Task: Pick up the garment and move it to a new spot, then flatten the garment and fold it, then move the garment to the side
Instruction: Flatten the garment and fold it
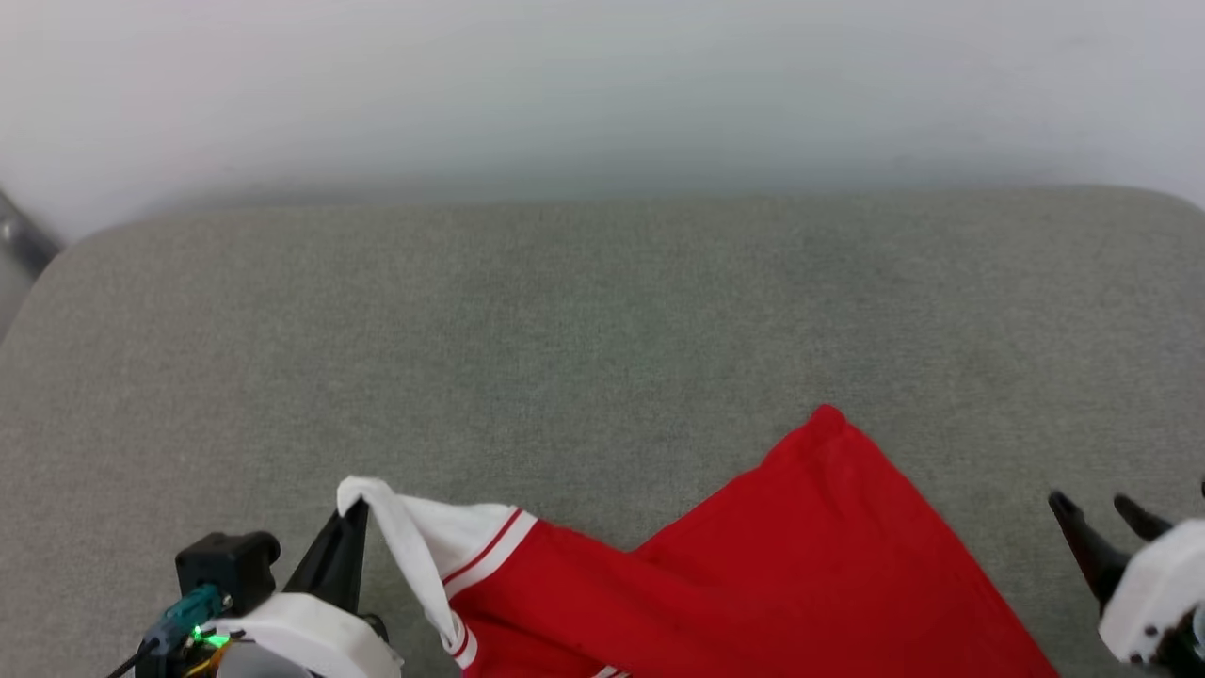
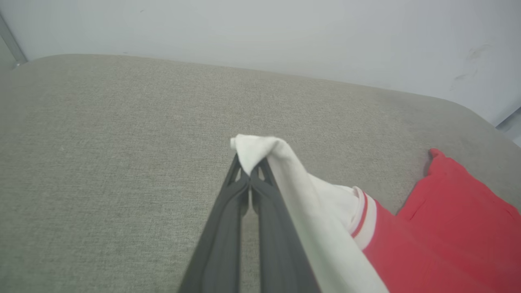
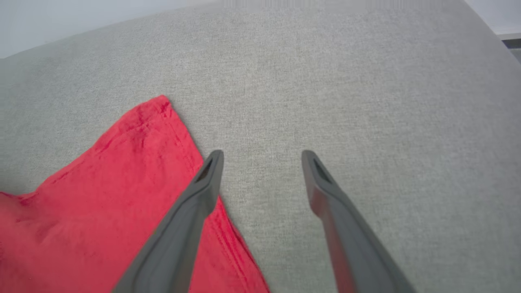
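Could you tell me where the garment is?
Head view, bottom centre: the garment lies on the grey cushion, white sleeve pinched by the left gripper.

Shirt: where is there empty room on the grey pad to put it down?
Bare: the whole pad from the wall down to the shirt, and the strip between its red hem and the open right gripper. Crowded: the near edge, where the left gripper pinches the white sleeve.

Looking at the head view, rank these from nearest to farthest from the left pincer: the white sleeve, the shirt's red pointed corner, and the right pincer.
1. The white sleeve, lower left, pinched in the shut left pincer.
2. The red pointed corner, right of centre, lying on the grey cushion.
3. The right pincer, open, at the far right edge.
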### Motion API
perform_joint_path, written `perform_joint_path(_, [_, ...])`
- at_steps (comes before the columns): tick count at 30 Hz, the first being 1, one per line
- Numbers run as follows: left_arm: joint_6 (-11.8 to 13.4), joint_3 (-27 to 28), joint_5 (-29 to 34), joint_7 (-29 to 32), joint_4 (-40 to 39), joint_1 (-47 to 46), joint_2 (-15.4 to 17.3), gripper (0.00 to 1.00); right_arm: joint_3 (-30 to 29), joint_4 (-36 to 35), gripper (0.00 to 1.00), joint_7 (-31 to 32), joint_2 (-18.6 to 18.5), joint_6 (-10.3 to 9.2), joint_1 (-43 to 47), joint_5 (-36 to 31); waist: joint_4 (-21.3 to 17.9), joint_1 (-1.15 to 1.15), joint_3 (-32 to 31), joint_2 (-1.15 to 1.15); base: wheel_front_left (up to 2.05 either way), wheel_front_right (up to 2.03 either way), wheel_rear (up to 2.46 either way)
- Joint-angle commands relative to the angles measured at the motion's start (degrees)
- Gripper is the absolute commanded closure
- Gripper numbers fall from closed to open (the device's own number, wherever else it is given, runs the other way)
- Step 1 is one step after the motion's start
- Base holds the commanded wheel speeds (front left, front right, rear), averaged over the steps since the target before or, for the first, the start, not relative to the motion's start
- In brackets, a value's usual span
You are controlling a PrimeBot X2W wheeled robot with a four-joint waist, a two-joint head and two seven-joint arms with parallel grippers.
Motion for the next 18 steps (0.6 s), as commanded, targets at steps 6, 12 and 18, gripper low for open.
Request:
perform_joint_path(6, [-1.1, -0.9, 1.5, -0.1, -1.1, -5.3, -0.4, 1.00, 6.6, 3.0, 0.00, 2.3, -1.3, -0.02, -10.7, 1.3, 2.9, 0.00, 6.0, 0.00, 0.00, 0.00, 0.00])
perform_joint_path(12, [-2.0, -1.8, 2.5, -0.5, -1.6, -8.8, -1.0, 1.00, 12.9, 5.5, 0.00, 18.1, -2.5, -0.03, -21.3, 3.3, 4.5, 0.00, 9.6, 0.00, 0.00, 0.00, 0.00])
perform_joint_path(18, [-3.2, -2.8, 3.1, -1.1, -2.0, -11.8, -2.0, 1.00, 15.3, 8.6, 0.00, 32.6, -1.9, -0.02, -29.2, 2.9, 7.0, 0.00, 13.2, 0.00, 0.00, 0.00, 0.00])
